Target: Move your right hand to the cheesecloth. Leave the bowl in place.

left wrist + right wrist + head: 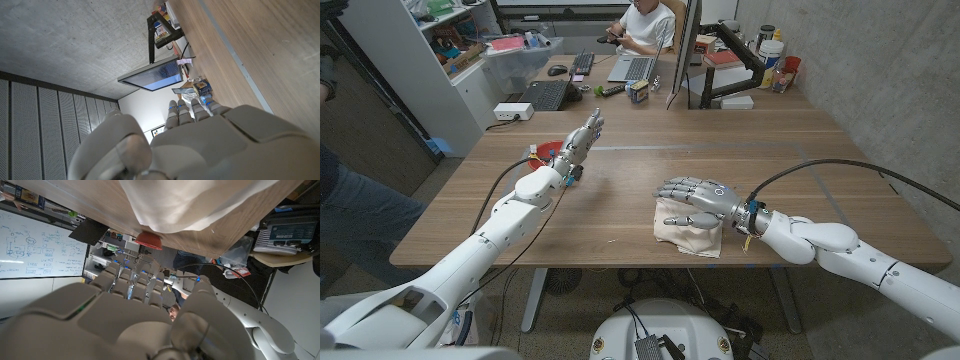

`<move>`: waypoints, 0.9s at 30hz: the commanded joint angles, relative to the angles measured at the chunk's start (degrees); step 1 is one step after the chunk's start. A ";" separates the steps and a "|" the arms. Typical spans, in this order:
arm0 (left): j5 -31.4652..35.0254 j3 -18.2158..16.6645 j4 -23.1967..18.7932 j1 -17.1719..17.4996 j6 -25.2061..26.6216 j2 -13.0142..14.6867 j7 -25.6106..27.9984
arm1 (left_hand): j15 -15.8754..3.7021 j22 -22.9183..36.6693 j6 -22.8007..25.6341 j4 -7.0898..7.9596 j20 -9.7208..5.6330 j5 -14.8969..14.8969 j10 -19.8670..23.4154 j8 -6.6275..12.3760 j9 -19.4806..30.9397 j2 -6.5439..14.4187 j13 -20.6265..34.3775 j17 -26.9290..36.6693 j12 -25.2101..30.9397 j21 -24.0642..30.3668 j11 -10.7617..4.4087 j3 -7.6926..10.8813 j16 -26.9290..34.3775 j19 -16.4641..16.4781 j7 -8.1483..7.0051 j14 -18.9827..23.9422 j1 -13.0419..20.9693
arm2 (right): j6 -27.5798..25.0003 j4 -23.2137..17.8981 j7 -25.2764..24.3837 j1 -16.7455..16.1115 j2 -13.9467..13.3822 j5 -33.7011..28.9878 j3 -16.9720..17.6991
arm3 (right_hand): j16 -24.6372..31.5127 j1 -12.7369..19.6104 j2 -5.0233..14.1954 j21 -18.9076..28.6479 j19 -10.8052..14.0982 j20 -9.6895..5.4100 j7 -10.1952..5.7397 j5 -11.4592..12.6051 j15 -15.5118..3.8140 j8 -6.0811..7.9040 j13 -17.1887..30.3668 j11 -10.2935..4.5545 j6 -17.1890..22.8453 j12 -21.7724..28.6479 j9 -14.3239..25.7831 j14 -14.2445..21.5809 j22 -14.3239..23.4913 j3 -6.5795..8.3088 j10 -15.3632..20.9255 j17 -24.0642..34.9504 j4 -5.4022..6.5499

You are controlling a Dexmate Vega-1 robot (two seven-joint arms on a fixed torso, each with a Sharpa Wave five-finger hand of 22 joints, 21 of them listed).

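In the head view the right hand (698, 200) sits just right of the frame's centre, fingers stretched out and a little apart, pointing toward picture left, directly over the cheesecloth (688, 238). The cheesecloth is a pale cream folded square lying on the wooden table (620, 190) in the lower middle of the frame, and the hand covers its upper part; the palm hovers above the fabric. The hand grips nothing. In the right wrist view the cloth (200, 202) shows as a white draped sheet at the upper middle, beyond the fingers (125, 280). The bowl (548, 152), red and largely hidden behind the left hand (578, 145), lies in the upper left part of the head view, well apart from the cloth; a red sliver (149, 240) of it shows in the right wrist picture too. The left hand stands beside the bowl with fingers straight and close together, holding nothing. By my reading the reach to the cloth is at its end or nearly so; the next move calls only for settling the right hand onto the fabric, while the left arm keeps off the bowl.
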 commanded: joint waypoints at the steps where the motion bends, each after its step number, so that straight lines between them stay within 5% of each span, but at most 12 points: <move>1: 0.25 0.29 0.34 -0.28 0.00 -0.27 -0.03 | -0.09 0.14 0.57 0.26 0.25 -0.22 0.02 0.27 0.11 0.45 0.20 0.27 0.33 0.26 -0.44 -0.29 0.31 -0.22 -0.19 -0.20 -0.02 | -1.50 -0.33 1.80 1.29 -0.68 -1.14 -1.71 | -0.09 0.23 0.01 -0.03 -0.57 0.09 0.04 0.33 0.13 0.33 0.08 0.15 0.70 -0.20 0.11 -0.13 0.27 0.12 -0.09 0.22 -0.26; 27: 0.06 0.81 2.14 -0.62 -0.61 -0.97 -1.08 | -0.05 0.14 0.91 0.25 0.27 -0.28 -0.01 0.34 0.12 0.61 0.21 0.27 0.31 0.28 -0.33 -0.55 0.31 -0.22 -0.21 -0.19 0.07 | -2.52 -1.39 5.71 2.00 -1.63 -0.98 -3.02 | 0.09 1.22 1.04 0.02 -1.09 0.19 0.10 0.44 -0.02 0.48 0.09 -0.06 1.51 -0.14 0.11 0.46 0.29 0.79 0.03 0.17 -0.57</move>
